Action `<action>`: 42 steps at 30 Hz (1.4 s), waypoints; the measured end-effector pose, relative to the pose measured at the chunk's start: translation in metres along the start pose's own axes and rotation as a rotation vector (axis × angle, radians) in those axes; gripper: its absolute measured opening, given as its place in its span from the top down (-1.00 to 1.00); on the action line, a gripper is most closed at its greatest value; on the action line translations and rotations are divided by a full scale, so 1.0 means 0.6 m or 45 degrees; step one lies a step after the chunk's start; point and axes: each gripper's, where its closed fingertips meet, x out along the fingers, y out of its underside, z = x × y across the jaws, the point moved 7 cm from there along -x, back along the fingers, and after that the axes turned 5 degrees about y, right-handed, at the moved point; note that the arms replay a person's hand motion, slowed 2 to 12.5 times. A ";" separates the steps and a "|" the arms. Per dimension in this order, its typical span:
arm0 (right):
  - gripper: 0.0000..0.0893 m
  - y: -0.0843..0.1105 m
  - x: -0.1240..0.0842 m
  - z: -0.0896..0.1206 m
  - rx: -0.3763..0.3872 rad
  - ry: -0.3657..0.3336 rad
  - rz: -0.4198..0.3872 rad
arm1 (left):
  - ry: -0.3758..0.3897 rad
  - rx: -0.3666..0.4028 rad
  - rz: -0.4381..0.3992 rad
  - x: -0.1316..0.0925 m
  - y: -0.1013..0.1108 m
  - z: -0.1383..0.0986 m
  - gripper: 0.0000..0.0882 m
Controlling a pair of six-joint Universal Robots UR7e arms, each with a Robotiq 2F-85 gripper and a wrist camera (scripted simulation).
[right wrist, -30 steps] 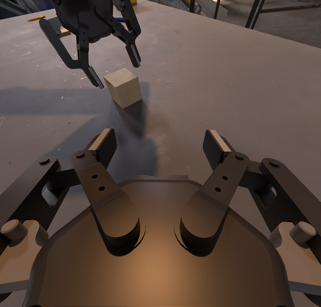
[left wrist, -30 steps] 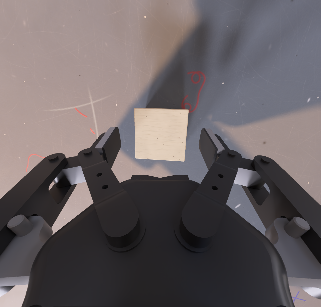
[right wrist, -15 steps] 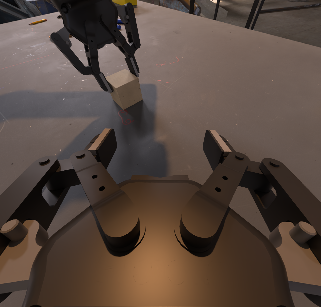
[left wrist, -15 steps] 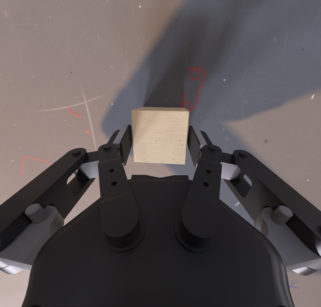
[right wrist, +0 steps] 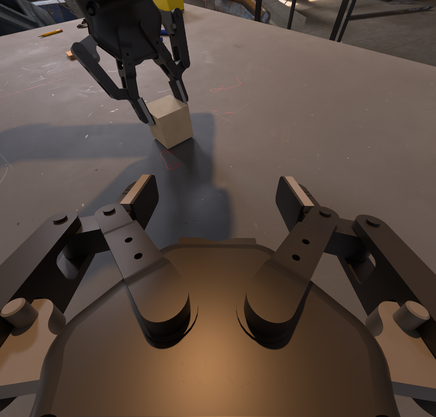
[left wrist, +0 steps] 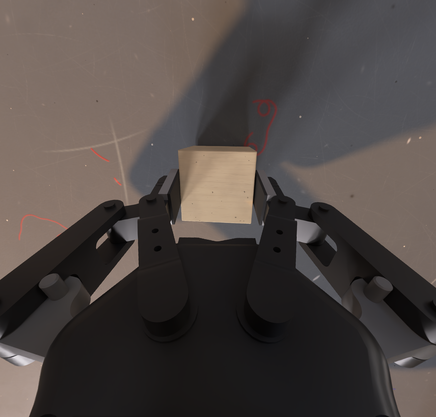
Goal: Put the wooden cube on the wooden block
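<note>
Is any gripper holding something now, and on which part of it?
The left gripper holds the cube by two opposite side faces, near the top; the cube looks still on the table. The right gripper is open and empty.

Wooden cube (left wrist: 217, 188) pale beige, dark-speckled; table (right wrist: 306, 122) grey-brown, red scribbles (right wrist: 170, 160); pencil (right wrist: 50, 32) orange.

Warm, fairly dim light falls on the table (right wrist: 306, 122), leaving it brownish where lit. Broad, soft-edged bluish-grey shadows of the arms cross it around the wooden cube (left wrist: 217, 186), whose near face is bright with a faint diagonal shade. Beyond the cube the surface looks slightly blurred. Wide-angle stretching swells the left gripper (left wrist: 215, 191) and the right gripper (right wrist: 217, 193) toward the lower corners.
</note>
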 end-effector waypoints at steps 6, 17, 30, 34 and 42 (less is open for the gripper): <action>-0.91 -0.001 -0.004 0.000 0.001 0.002 -0.005 | -0.011 -0.029 -0.048 -0.012 0.000 0.002 -0.18; -0.91 -0.004 -0.008 0.000 0.003 0.007 -0.007 | -0.108 -0.118 -0.176 -0.060 0.005 0.010 -0.18; -0.91 -0.009 -0.009 0.001 0.003 0.006 -0.013 | -0.310 -0.297 -0.326 -0.150 0.046 0.019 -0.18; -0.91 -0.011 -0.008 0.002 0.005 0.003 -0.014 | -0.378 -0.375 -0.367 -0.183 0.069 0.021 -0.18; -0.91 -0.013 -0.003 0.002 0.008 -0.007 -0.017 | -0.507 -0.539 -0.436 -0.250 0.132 0.021 -0.18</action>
